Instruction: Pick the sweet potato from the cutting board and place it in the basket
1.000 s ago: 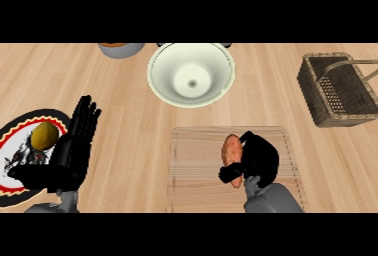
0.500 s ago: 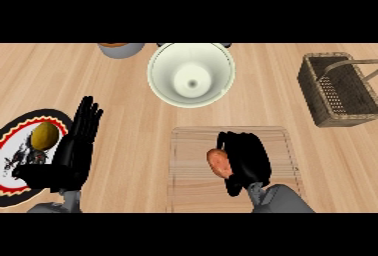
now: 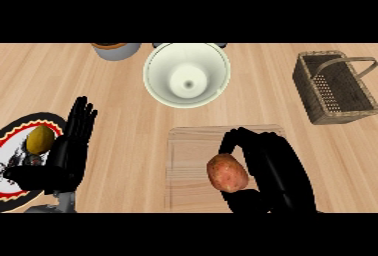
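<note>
The reddish-brown sweet potato is over the wooden cutting board at the lower middle. My right hand lies against its right side, fingers curled over its top and thumb under it, shut on it. The wicker basket with a hoop handle stands at the far right, well apart from the hand, and holds nothing that I can see. My left hand rests open at the lower left, fingers straight and pointing away from me.
A large cream bowl stands just beyond the board. A grey pot is at the top edge. At the left, a red-rimmed plate carries a yellow item, partly under the left hand.
The right hand has closed round the sweet potato and lifted it up off the board. The left hand has barely moved.
</note>
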Available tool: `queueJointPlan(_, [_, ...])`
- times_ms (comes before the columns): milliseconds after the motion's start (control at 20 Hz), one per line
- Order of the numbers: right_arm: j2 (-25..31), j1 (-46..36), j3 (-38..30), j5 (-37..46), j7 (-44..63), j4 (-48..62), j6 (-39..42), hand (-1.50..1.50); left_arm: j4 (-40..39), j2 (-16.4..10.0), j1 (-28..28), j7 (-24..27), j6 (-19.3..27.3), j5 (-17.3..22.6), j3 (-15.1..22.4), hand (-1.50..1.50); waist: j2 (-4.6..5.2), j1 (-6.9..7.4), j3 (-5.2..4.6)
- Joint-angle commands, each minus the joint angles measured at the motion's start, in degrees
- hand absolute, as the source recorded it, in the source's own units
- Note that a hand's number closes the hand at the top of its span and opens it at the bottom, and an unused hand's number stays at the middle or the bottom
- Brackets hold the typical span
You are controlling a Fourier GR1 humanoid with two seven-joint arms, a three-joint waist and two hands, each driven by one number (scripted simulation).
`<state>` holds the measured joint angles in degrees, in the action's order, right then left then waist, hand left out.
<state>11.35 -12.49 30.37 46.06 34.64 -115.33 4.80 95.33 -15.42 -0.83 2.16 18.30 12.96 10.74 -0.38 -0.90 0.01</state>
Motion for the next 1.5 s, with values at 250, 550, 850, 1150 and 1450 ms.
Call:
queueJointPlan(250, [-2.39,-5.31,-9.95,-11.73,19.09,-28.18,14.34,1.5,-0.97,0.82,0.97,1.23,-2.07,-0.02,-0.41,0.0,0.17,0.48,-0.09])
queueJointPlan(550, [-1.58,-8.85,-19.54,-13.95,25.49,-28.1,21.28,1.5,5.28,0.9,2.44,-3.61,-0.17,-1.7,-0.14,0.0,0.13,0.77,-0.01])
queueJointPlan(850, [6.89,-12.62,-34.25,-18.93,19.61,-22.25,28.4,1.5,3.48,0.51,1.97,-1.68,-3.0,-1.19,-2.29,0.0,0.22,0.68,-0.01])
queueJointPlan(1150, [12.39,-15.67,-46.67,-23.73,12.08,-10.13,28.23,1.5,4.77,1.57,3.95,-1.74,-4.34,-1.92,-1.71,0.0,0.29,1.12,0.0])
queueJointPlan(1450, [16.11,-11.16,-53.95,-24.22,-1.55,-2.33,25.55,1.5,-0.84,3.79,0.2,-0.2,-4.74,-3.41,-3.52,0.0,0.39,0.86,0.0])
